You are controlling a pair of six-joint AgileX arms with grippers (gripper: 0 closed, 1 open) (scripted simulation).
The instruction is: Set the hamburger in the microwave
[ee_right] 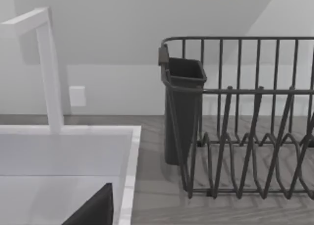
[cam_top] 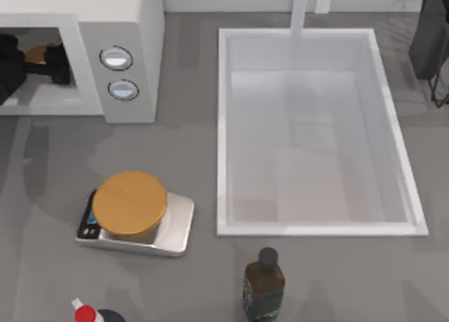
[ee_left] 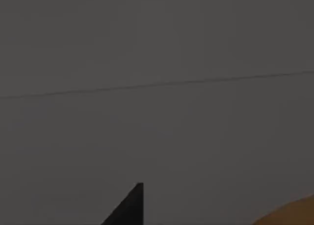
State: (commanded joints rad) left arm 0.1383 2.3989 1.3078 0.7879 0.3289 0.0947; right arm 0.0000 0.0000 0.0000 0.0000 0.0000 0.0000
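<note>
Top view: big light-grey microwave (cam_top: 119, 27) at the far left corner of the tabletop (cam_top: 196, 161), cavity facing forward, two round silver knobs on its panel. Inside the cavity, left arm reaching in, left end effector (cam_top: 42, 59) dark around a golden-tan patch, the hamburger (cam_top: 35, 54); fingers seemingly against the bun on both sides, though whether clamped or just released cannot be told. To the right of the microwave, a large white sink (cam_top: 223, 125) with a pale faucet (cam_top: 300, 10) at its far rim. Near the front left of the tabletop, a silver scale (cam_top: 168, 231) carrying a flat orange-tan disc (cam_top: 130, 204). At the front edge, a dark bottle (cam_top: 264, 283) with a black cap, standing upright, and a red-and-white cap (cam_top: 84, 312) farther left, partly cut off. At the far right corner, part of the dark dish rack with its cutlery cup.

Left wrist view: dark grey interior wall crossed by one thin line, a black fingertip (ee_left: 128, 208) at the lower edge, an orange-tan curve of the hamburger (ee_left: 294, 214) in the corner.

Right wrist view: white sink rim (ee_right: 128, 171), faucet (ee_right: 49, 73), and a dark wire dish rack (ee_right: 245, 117) with a cutlery cup (ee_right: 182, 107) on grey tabletop; a black finger (ee_right: 95, 210) of the right end effector low in frame, spacing of its fingers impossible to tell.
</note>
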